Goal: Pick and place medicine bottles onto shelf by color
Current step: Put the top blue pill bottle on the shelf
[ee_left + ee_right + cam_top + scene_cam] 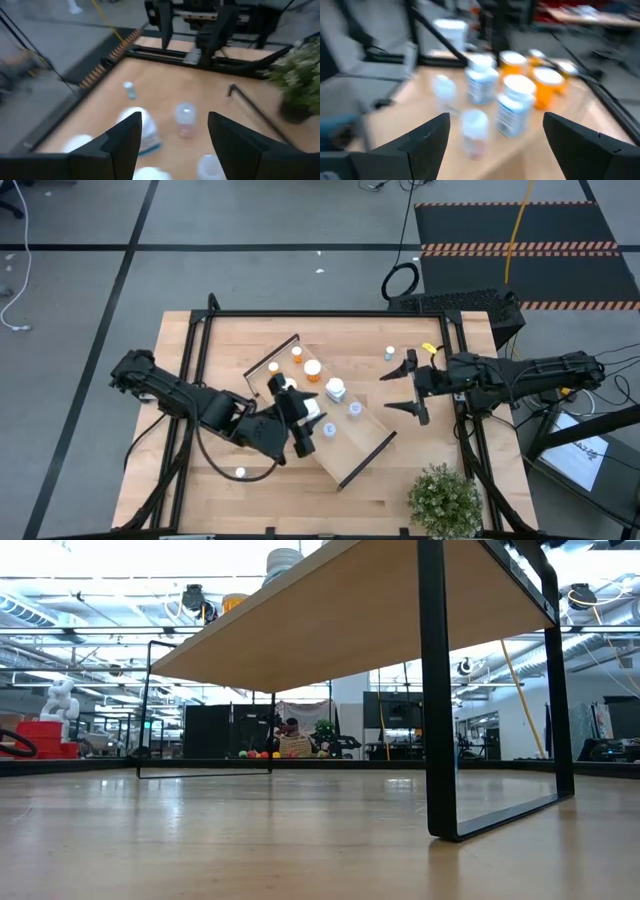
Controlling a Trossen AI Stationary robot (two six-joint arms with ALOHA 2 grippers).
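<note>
Light-wood shelf [352,452] with thin dark end walls, lying diagonally across the middle of the wooden tabletop [200,355]. On it: four orange medicine bottles with white caps, one [313,368] the largest, one [297,353] smaller beside it, one [273,367] near the end wall; pale blue bottles at [336,389], [354,409] and [329,429]. Off the shelf: one small pale bottle [389,353] standing on the tabletop toward the right arm, and a white cap [240,472] near the left arm. Left pincer [303,418], over the shelf just beside the pale bottles, fingers parted, grasping nothing. Right pincer [408,390], just off the shelf's right side, spread wide, released. Potted green plant [443,498] at the tabletop's near right corner.
</note>
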